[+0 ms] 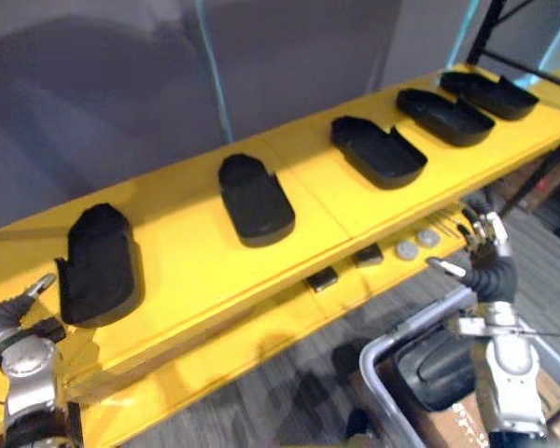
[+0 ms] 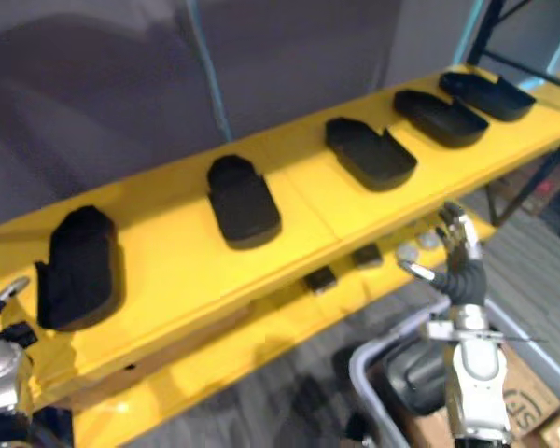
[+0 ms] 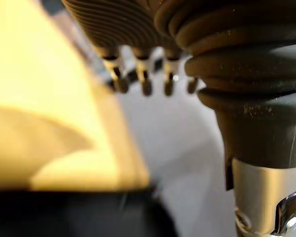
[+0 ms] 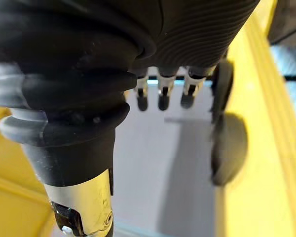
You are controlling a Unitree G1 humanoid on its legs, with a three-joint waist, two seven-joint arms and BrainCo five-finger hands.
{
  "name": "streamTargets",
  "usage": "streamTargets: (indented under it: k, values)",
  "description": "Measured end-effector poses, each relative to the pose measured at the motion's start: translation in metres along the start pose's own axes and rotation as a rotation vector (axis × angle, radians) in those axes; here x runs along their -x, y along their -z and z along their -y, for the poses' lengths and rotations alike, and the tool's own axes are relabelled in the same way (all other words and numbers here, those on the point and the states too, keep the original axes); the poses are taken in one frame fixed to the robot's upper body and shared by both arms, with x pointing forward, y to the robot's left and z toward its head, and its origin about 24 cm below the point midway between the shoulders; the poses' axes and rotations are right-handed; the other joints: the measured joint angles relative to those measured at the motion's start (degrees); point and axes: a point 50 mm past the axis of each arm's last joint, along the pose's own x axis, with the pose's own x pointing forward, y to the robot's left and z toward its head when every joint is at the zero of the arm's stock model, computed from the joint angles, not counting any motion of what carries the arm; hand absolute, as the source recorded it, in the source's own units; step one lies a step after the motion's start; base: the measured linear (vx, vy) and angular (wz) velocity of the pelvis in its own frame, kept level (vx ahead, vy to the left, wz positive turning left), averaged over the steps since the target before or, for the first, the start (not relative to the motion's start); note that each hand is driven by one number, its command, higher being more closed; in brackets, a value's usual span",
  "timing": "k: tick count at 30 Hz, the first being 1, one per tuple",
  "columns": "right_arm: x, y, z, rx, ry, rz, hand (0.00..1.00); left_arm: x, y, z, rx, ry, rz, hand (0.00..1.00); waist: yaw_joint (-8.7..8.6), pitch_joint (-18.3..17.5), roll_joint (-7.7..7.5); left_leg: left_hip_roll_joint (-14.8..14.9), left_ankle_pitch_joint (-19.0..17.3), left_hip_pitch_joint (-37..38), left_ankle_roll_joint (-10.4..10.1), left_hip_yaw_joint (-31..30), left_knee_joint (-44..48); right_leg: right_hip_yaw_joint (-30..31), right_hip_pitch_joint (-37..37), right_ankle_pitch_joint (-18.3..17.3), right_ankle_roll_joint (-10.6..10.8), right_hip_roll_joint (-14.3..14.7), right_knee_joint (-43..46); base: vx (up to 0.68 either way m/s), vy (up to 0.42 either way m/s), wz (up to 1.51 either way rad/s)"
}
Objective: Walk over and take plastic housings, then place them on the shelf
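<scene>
Plastic housings [image 1: 255, 201], five and all black, lie in a row on the top board of the yellow shelf [image 1: 196, 271]. They are apart from one another and run from 8 o'clock up to 1 o'clock in the head views. The end housing [image 1: 98, 266] at 8 o'clock is the closest to the left robot hand [image 1: 17, 313], which comes in at the 8 o'clock corner. Its fingers [image 3: 143, 74] are straight and relaxed with nothing in them, and one fingertip is just beside that housing's near edge; I cannot tell whether they touch. The far housing [image 1: 490, 93] sits at 1 o'clock near the shelf's end.

At 4 o'clock the right robot hand [image 1: 481, 241] is held upright in front of the shelf's lower ledge. Its fingers [image 4: 160, 94] are spread, its thumb is out to the side, and it holds nothing. Two small black blocks [image 1: 322, 278] and two silver discs [image 1: 406, 250] lie on that ledge, the discs near the hand.

Below the right robot hand, at 5 o'clock, a grey bin [image 1: 383, 359] stands on the floor with a dark rounded piece [image 1: 434, 369] in it, likely another housing. Cardboard boxes sit inside the bin.
</scene>
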Motion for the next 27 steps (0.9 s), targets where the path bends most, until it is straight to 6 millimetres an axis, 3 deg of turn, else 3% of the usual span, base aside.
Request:
streamTargets:
  k: [3, 6, 11, 27]
  values:
    - [-0.003, -0.002, 0.002, 0.012, -0.007, 0.01, 0.0, -0.005, -0.001, 0.01, 0.051, 0.04, -0.061, 0.0, -0.55, 2.8, 0.25, 0.4, -0.4, -0.1, 0.5, 0.3, 1.8, 1.3, -0.8, -0.5, -0.6, 0.1, 1.4, -0.04, -0.018, -0.21]
    - [-0.003, -0.003, 0.002, 0.012, -0.006, 0.013, 0.0, -0.011, -0.004, 0.007, 0.102, 0.041, -0.099, 0.0, -1.56, 4.2, 0.48, 1.0, -0.9, -1.8, 1.0, 1.4, 3.8, 1.7, -2.7, -1.4, -1.0, 0.0, 3.7, -0.05, -0.024, -0.07]
    - [-0.003, -0.003, 0.004, 0.013, -0.002, 0.012, 0.0, -0.017, -0.006, 0.006, 0.171, 0.038, -0.136, 0.0, -1.59, 6.9, 0.82, 1.7, -2.9, -2.1, 0.9, 1.8, 5.7, 3.1, -4.8, -2.8, -1.0, 0.0, 7.5, -0.08, -0.007, -0.09]
    - [-0.001, -0.004, 0.007, 0.007, -0.019, 0.015, 0.0, -0.02, -0.014, 0.009, 0.214, 0.111, -0.1, 0.0, -1.61, 8.2, 0.75, 1.6, -4.5, -4.8, 1.2, 1.7, 9.2, 4.0, -7.6, -3.3, -0.8, -1.1, 10.4, -0.03, 0.008, -0.01]
